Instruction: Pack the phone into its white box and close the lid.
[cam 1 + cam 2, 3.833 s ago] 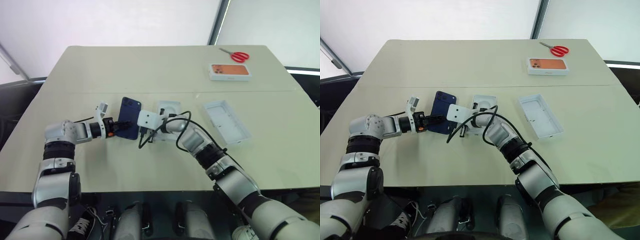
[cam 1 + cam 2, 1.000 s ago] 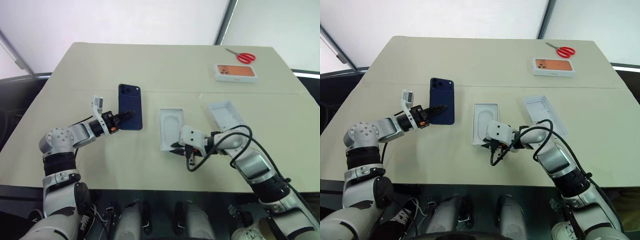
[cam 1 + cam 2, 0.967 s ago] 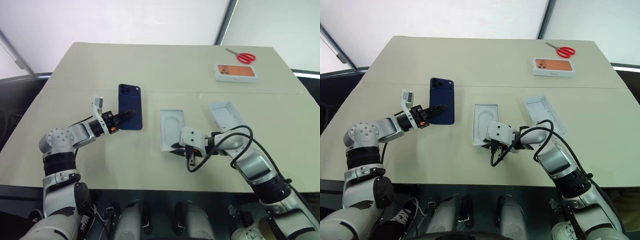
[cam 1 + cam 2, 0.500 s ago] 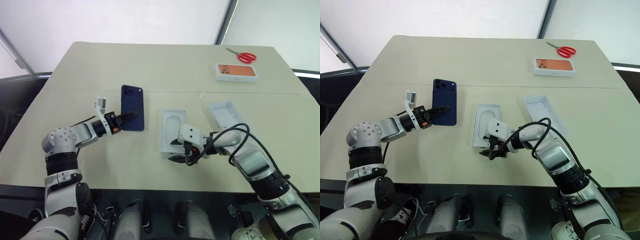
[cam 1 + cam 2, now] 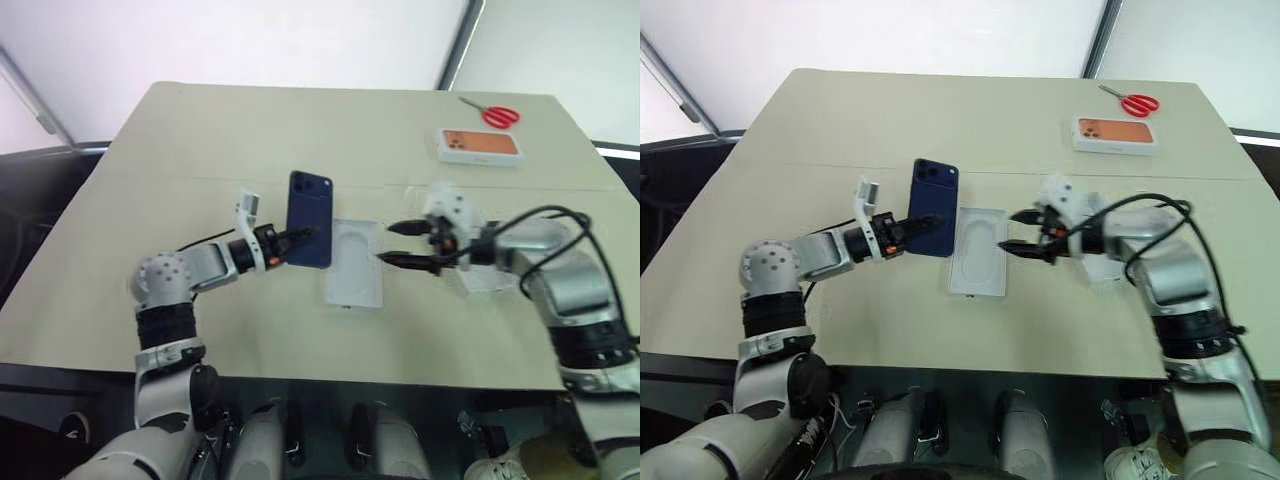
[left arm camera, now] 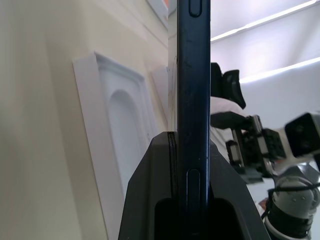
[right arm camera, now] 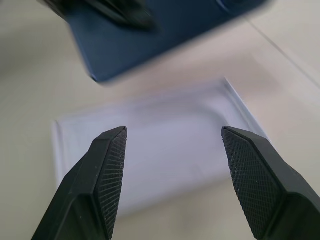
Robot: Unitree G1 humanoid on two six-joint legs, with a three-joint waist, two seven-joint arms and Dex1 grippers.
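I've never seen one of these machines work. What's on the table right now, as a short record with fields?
Left tool: shut on the phone, holding it lifted beside the insert tray
Right tool: open, holding nothing, over the tray's right side
Insert tray: white, oval recess, flat on the table
Orange-printed box: far right of the table
Scissors: red handles, behind that box
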